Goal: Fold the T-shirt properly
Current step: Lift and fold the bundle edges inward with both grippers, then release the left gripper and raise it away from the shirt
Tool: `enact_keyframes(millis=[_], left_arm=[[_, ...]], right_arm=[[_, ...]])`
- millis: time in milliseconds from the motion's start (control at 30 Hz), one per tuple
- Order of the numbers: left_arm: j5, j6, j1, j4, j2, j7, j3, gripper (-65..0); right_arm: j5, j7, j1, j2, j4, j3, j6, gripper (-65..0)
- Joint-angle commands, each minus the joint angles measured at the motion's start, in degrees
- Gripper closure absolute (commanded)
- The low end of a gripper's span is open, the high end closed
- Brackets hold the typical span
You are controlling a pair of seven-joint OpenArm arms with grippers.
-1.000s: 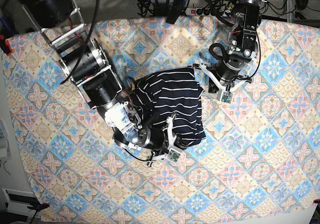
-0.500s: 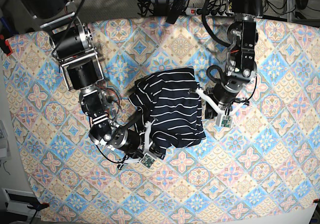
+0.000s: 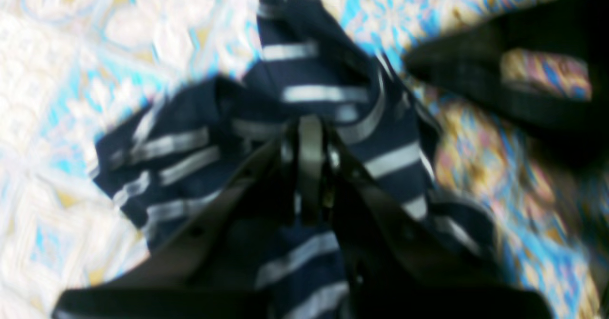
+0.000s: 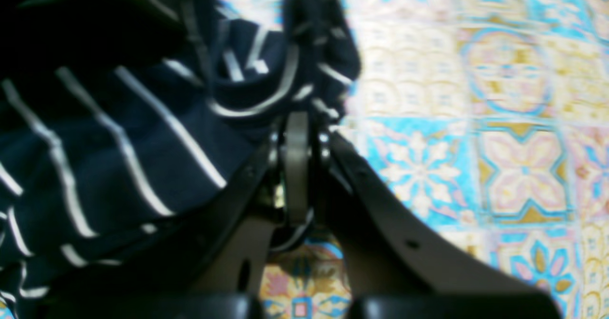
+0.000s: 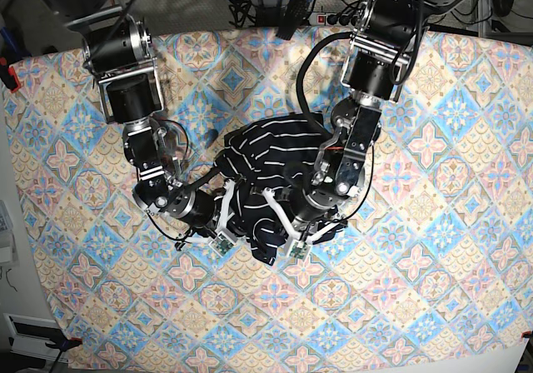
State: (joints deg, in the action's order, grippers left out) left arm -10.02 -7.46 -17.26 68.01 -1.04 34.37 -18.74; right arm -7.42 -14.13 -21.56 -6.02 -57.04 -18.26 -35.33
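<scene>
T-shirt (image 5: 275, 169) bunched between both tools — left tool (image 3: 309, 133) empty, right tool (image 4: 297, 128) pinching fabric.

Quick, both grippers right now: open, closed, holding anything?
Left gripper: closed, holding nothing.
Right gripper: closed, clamped on the T-shirt's bunched edge.
</scene>
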Motion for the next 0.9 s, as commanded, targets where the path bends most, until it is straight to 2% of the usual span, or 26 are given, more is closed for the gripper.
enact_keyframes(millis=[0, 167, 233, 300, 400, 533, 633, 767, 867], left_arm=[[-0.4, -0.4, -2.39, -2.03, -0.68, -1.97, -1.43, 0.0], [-0.4, -0.4, -8.55, -19.08, -0.59, -7.07, -3.28, 0.0], [-0.4, -0.14, -9.34, -22.6, -0.15, -9.1, -3.28, 0.0], [-0.4, 2.5, -9.51, -23.66, 1.7, -9.8, -3.28, 0.0], [-0.4, 8.21, -9.34, -23.66, 4.07, -9.97, -3.28, 0.0], [-0.57, 13.13, -8.72, -23.57, 7.24, -9.97, -3.19, 0.0], [-0.57, 15.86, -7.84, -20.76, 8.64, -10.06, -3.19, 0.0], [-0.57, 17.88, -4.77, -11.08, 10.4, -10.06, -3.1, 0.0], [-0.48, 20.17, -2.3, -4.14, 11.02, -9.53, -0.03, 0.0]], right_arm=[[0.7, 1.34, -1.25, -0.35, -1.29, 0.28, 0.39, -2.3], [0.7, 1.34, 0.42, -0.44, -1.82, 0.28, 0.39, -2.3], [0.7, 1.34, 1.21, -0.44, -3.05, 0.37, 0.39, -2.3], [0.7, 1.34, 1.83, -0.53, -4.02, 0.37, 0.39, -2.3], [0.7, 1.34, 2.18, -0.53, -4.9, 0.37, 0.39, -2.3], [0.7, 1.34, 2.09, -0.44, -4.81, 0.28, 0.39, -2.3], [0.7, 1.34, 2.09, -0.44, -4.72, 0.11, 0.39, -2.3], [0.7, 1.34, 2.27, -0.44, -5.16, 0.02, 0.39, -2.3], [0.7, 1.34, 2.35, -0.26, -6.13, -0.16, 0.39, -2.3]])
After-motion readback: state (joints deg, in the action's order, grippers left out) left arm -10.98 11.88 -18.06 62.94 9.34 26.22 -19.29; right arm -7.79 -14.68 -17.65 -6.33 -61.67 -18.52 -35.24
